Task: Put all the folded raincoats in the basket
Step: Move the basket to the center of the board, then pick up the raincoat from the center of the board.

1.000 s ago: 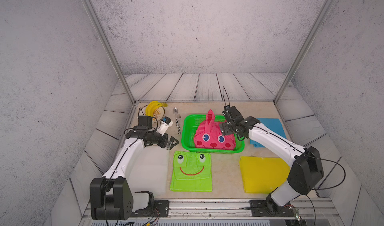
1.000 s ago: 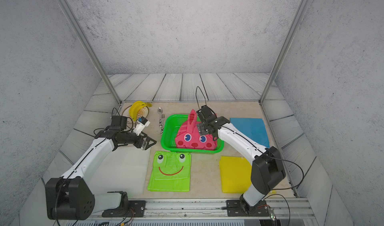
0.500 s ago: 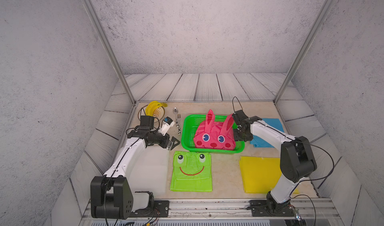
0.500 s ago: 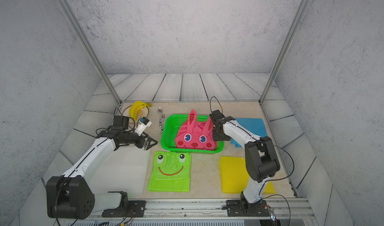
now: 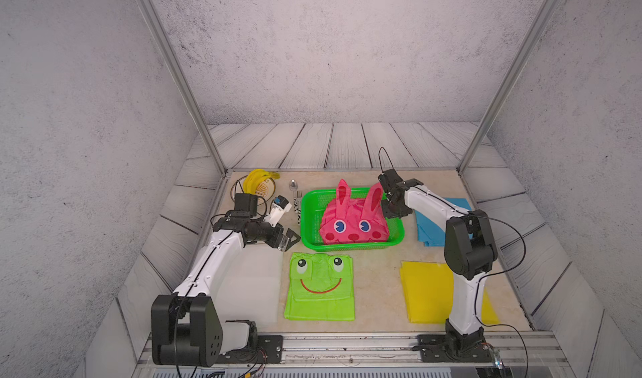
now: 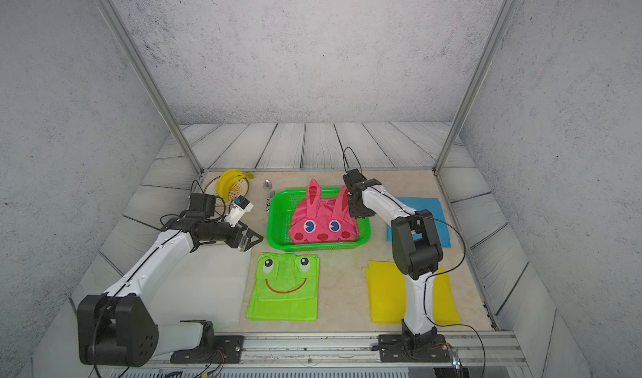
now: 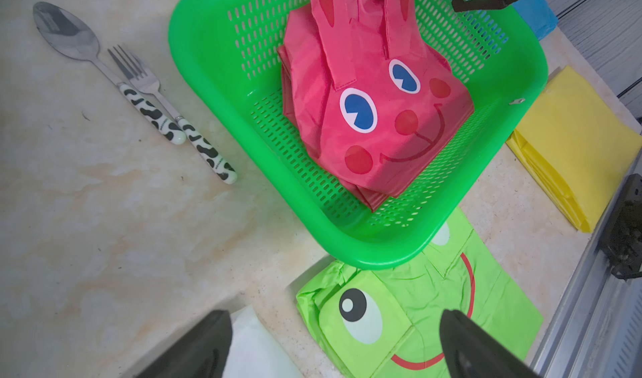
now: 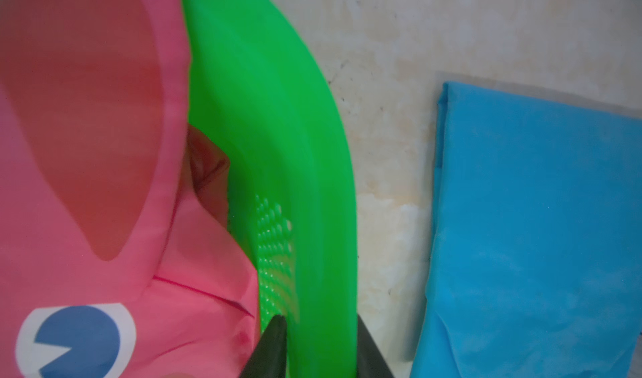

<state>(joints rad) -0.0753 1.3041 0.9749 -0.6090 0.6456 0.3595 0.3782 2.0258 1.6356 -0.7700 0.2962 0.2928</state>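
right claw (image 8: 319, 327) pinches basket (image 5: 351, 246) rim, a jaw each side; keep it level so pink raincoat (image 5: 351, 225) doesn't tip out. left claw (image 7: 335, 319) wide open, empty.

Counter (image 5: 377, 289): pale, marbled; the items below are laid on it.

- Bananas (image 5: 258, 178): a yellow bunch, set on a round plate (image 5: 268, 188) at the far left corner.
- Spoon (image 7: 66, 32) and fork (image 7: 139, 74): cow-patterned handles, laid side by side near the plate.
- Green folded garment (image 5: 321, 286): printed with a frog face, laid flat at near centre.
- Whitish translucent folded sheet (image 5: 250, 282): placed just left of it.
- Yellow folded garment (image 5: 425, 289): placed near right.
- Blue folded garment (image 5: 429, 228): placed beyond the yellow one.
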